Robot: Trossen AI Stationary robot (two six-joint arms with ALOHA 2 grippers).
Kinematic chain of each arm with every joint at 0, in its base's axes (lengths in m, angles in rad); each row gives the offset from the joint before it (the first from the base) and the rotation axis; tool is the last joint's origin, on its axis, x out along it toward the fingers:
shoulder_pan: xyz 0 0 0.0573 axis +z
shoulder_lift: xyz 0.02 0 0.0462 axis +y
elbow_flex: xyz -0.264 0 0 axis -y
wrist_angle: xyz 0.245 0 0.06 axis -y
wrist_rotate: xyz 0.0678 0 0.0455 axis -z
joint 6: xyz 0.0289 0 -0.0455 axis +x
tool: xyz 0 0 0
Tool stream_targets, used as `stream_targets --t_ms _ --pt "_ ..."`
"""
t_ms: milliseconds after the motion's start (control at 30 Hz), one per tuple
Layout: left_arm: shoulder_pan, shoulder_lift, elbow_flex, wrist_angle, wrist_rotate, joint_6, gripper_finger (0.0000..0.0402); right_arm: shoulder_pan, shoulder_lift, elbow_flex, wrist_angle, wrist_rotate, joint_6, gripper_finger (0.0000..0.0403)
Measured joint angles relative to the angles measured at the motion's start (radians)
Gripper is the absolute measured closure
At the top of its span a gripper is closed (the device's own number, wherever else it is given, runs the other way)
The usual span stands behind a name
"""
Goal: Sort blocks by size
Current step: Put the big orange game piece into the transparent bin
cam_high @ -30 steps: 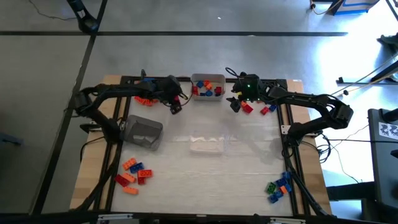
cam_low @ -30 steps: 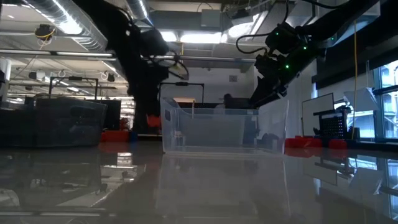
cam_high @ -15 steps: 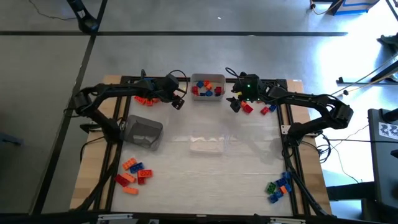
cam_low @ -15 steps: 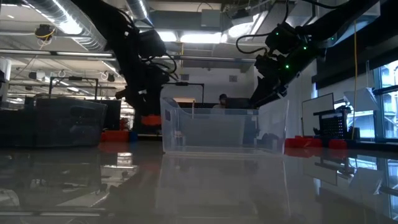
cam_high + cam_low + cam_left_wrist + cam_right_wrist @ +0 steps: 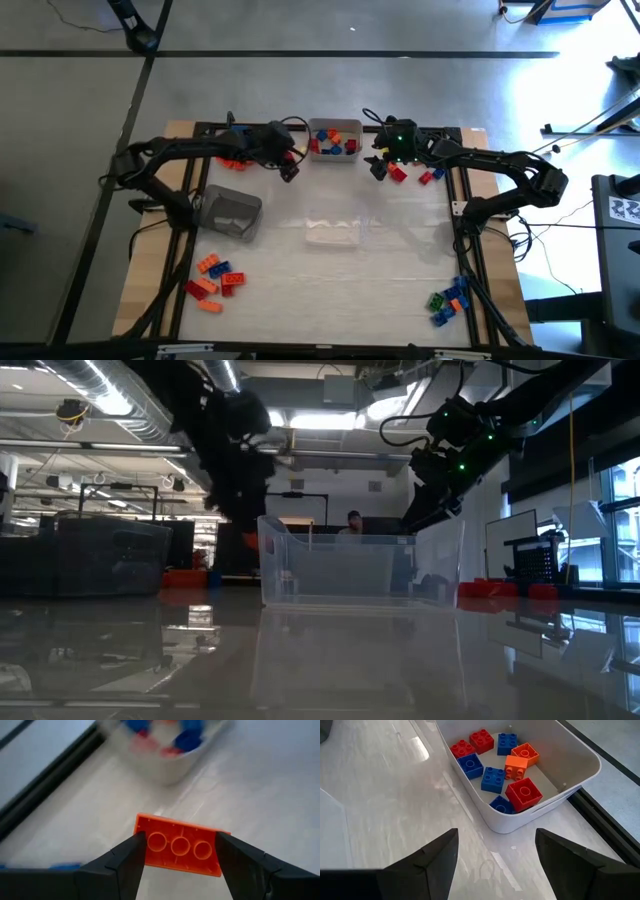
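Observation:
My left gripper point(image 5: 289, 167) hovers just left of the white tray point(image 5: 335, 125) at the table's far edge, shut on an orange block point(image 5: 177, 847). The tray holds several red, blue and orange blocks point(image 5: 507, 767). My right gripper point(image 5: 496, 834) stands open and empty just right of that tray, above the table, beside loose red blocks point(image 5: 397, 174). More orange blocks point(image 5: 232, 160) lie on the table at the far left. My left gripper pinches the orange block by its two short ends point(image 5: 143, 845), so the block's length spans the gap between the two fingers. The fingers slant down from the table's left side. The block hangs clear of the table, its hollow underside with three round tubes facing the wrist.
A grey tray point(image 5: 232, 212) sits at the left and a clear tray point(image 5: 333, 231) at the table's middle. One pile of blocks point(image 5: 213, 280) lies near left, another point(image 5: 449, 301) near right. The metal frame rails point(image 5: 458, 200) run along both sides.
My left gripper, still shut on the orange block, has shifted a little up and toward the white tray and has rolled somewhat about its own axis. The block has stayed clear of the table.

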Motion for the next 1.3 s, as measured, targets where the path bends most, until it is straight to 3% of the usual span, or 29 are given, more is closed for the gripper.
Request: stream_targets --t_ms 233,567,933,1067,1200,1300 --pt "-0.117 -0.019 0.002 0.167 0.122 0.098 0.0179 0.0 0.0 0.0 0.0 0.0 0.002 0.0142" --pt "-0.249 -0.006 0.002 0.242 0.165 0.268 0.0179 0.0 0.0 0.0 0.0 0.0 0.003 0.0142" --pt "-0.298 0.019 -0.001 0.331 0.217 0.599 0.0179 0.0 0.0 0.001 0.0 0.0 0.003 0.0142" --pt "-0.314 0.019 -0.001 0.331 0.339 0.596 0.0179 0.0 0.0 0.001 0.0 0.0 0.003 0.0142" --pt "-0.335 0.034 -0.001 0.323 0.378 0.572 0.0183 0.0 0.0 0.001 0.0 0.0 0.003 0.0142" --pt "-0.344 0.057 -0.001 0.335 0.411 0.544 0.0208 0.0 0.0 0.001 -0.001 0.0 0.007 0.0142"
